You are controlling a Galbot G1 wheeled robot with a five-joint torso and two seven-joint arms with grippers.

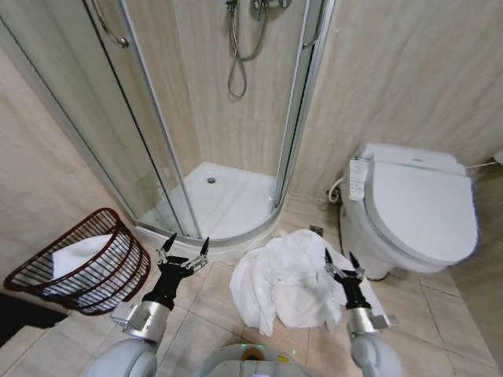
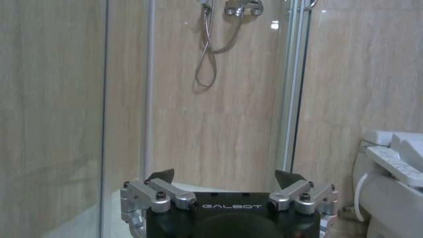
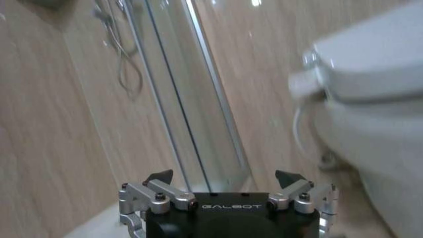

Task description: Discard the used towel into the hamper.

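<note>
The shower enclosure [image 1: 212, 118] fills the back of the bathroom, its glass door [image 1: 134, 110] running down to the white tray [image 1: 228, 196], with the toilet [image 1: 416, 212] against the wall on the right. On the tiled floor [image 1: 204, 302] between them lies the used towel [image 1: 287, 283], a crumpled white heap with no clear long axis, spread slightly more across than deep. The hamper [image 1: 82, 263] stands tilted on the floor at the left, by the wall, its open mouth facing up and toward the robot, something white already inside. The right gripper [image 1: 342, 261] hovers over the towel's right edge, its fingers spread apart and holding nothing; the towel lies just below and to its left. The left gripper [image 1: 182, 250] hangs with its fingers likewise wide and empty, between hamper and towel, just beside the towel's left edge. Judging from this, the right arm is the nearer one for the pickup, while the hamper lies well off to the left, past the left arm.
</note>
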